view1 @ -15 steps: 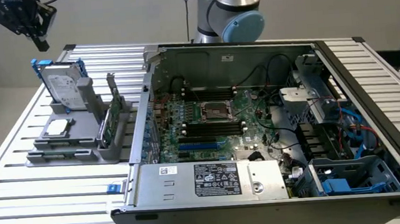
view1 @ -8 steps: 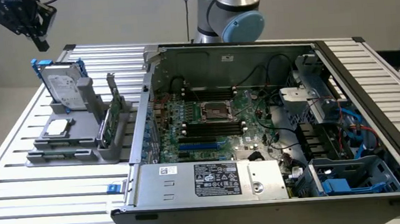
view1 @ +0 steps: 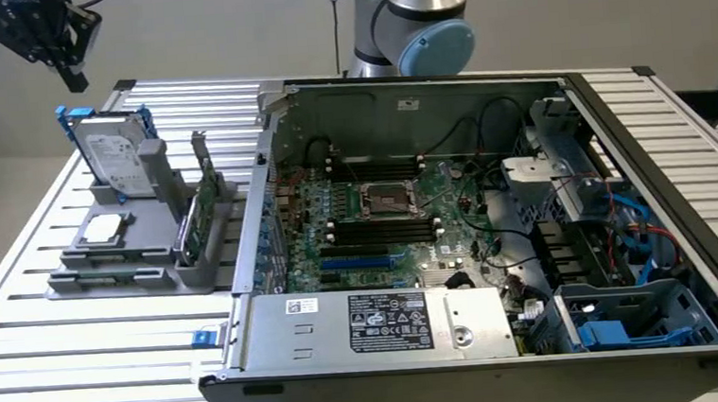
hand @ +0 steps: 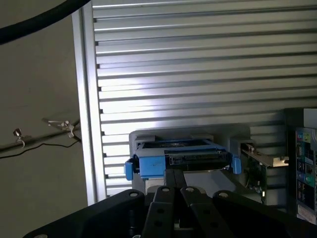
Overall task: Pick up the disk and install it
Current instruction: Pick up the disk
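Note:
The disk (view1: 116,153), a silver-grey drive with a white label in a blue carrier, stands upright in a grey holder (view1: 124,274) at the exterior view's left. My gripper (view1: 75,80) hangs in the air above and slightly behind it, well clear of it, shut with nothing between its fingers. In the wrist view the disk's blue-framed edge (hand: 181,159) lies just beyond my gripper (hand: 174,174), whose dark fingers are pressed together.
The same holder carries a small square silver chip (view1: 103,228) and a thin green circuit card (view1: 206,188). An open computer case (view1: 403,103) fills the slatted metal table (view1: 91,338) to the right, with a blue drive bay (view1: 621,327) at its near right corner. The arm's base (view1: 413,26) stands behind the case.

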